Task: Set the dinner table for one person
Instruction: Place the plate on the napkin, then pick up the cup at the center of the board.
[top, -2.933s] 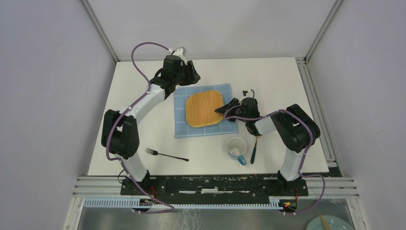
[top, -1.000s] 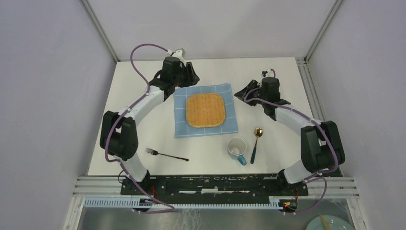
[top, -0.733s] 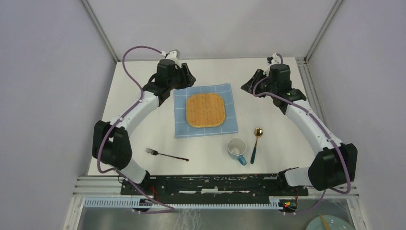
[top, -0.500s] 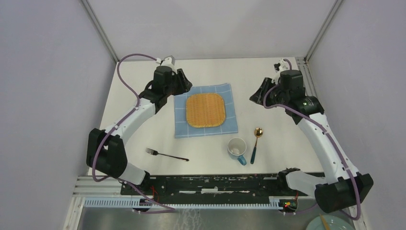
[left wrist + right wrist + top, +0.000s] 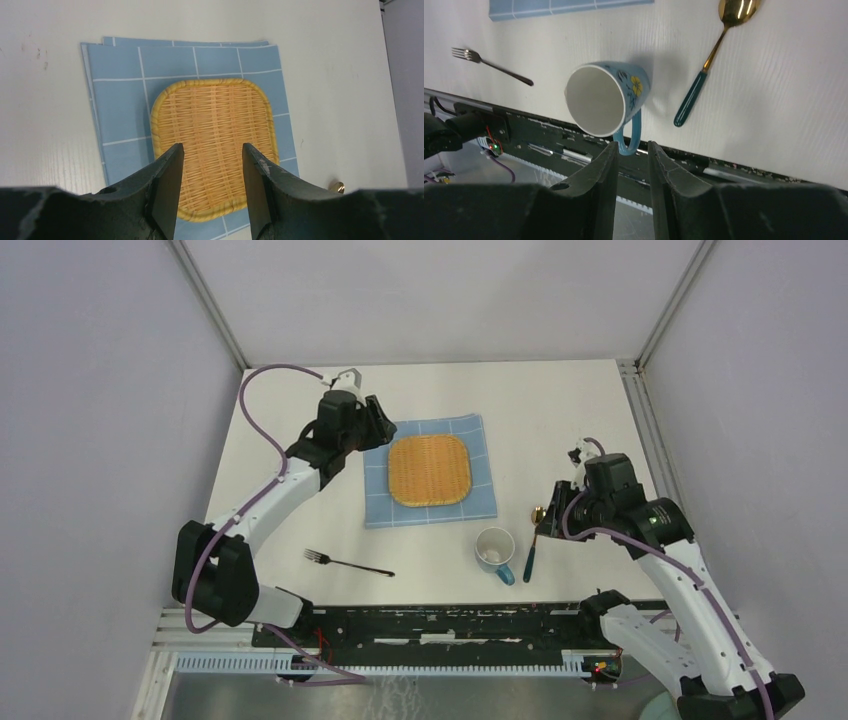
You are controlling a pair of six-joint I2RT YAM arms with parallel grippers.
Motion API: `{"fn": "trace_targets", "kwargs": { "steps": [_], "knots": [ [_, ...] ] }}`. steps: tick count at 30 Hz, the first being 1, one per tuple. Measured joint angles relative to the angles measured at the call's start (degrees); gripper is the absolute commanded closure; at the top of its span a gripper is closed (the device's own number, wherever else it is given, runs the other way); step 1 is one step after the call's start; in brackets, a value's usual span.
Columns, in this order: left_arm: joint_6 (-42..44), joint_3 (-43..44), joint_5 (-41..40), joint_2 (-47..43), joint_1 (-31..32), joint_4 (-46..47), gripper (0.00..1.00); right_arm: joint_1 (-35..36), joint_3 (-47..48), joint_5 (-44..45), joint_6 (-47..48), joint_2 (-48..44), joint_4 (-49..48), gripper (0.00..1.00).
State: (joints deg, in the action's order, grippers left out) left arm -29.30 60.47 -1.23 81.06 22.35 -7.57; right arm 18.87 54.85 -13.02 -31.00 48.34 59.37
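Note:
The white dinner table [image 5: 560,410] carries a blue checked cloth [image 5: 478,502] with a square woven tray [image 5: 430,470] on it. A blue flowered mug [image 5: 495,548] stands near the front, a gold spoon with a teal handle [image 5: 530,552] to its right and a fork [image 5: 348,563] to the left. My left gripper [image 5: 378,430] hovers open at the cloth's far left corner. It looks down over the tray [image 5: 215,115] with nothing between its fingers. My right gripper [image 5: 558,508] hangs above the spoon bowl, open by a narrow gap and empty. The mug [image 5: 604,97] and spoon [image 5: 709,60] lie below it.
A black and aluminium rail [image 5: 450,625] runs along the table's near edge with both arm bases on it. Grey walls close in the left, back and right. The fork [image 5: 491,65] lies near that front edge.
My right arm has swung from the cloth's right edge out to the right and toward the near side, ending above the spoon. The left arm has drawn slightly back to the left. Nothing on the table moved.

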Motion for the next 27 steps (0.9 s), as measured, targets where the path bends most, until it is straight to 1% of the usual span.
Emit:
{"fn": "trace_targets", "kwargs": {
  "steps": [5, 10, 16, 19, 27],
  "knots": [
    [0.00, -0.52, 0.00, 0.00, 0.35, 0.00, 0.46, 1.60, -1.22, 0.72, 0.02, -2.62, 3.58, 0.68],
    [0.00, -0.90, 0.00, 0.00, 0.68, -0.02, 0.46, 3.52, -1.49, 2.47, -0.04, -0.92, 4.35, 0.68],
    [0.00, -0.90, -0.02, -0.02, 0.94, 0.00, 0.46, 7.06, -0.96, 5.53, -0.11, 6.64, 3.76, 0.68],
    [0.00, -0.90, -0.02, -0.02, 0.94, 0.00, 0.46, 7.93, 0.22, 6.25, -0.15, 11.04, 1.92, 0.68],
    [0.00, -0.90, -0.11, -0.02, 0.94, -0.02, 0.46, 11.32, 4.22, 9.49, -0.11, 17.51, -1.81, 0.67]
  ]
}}
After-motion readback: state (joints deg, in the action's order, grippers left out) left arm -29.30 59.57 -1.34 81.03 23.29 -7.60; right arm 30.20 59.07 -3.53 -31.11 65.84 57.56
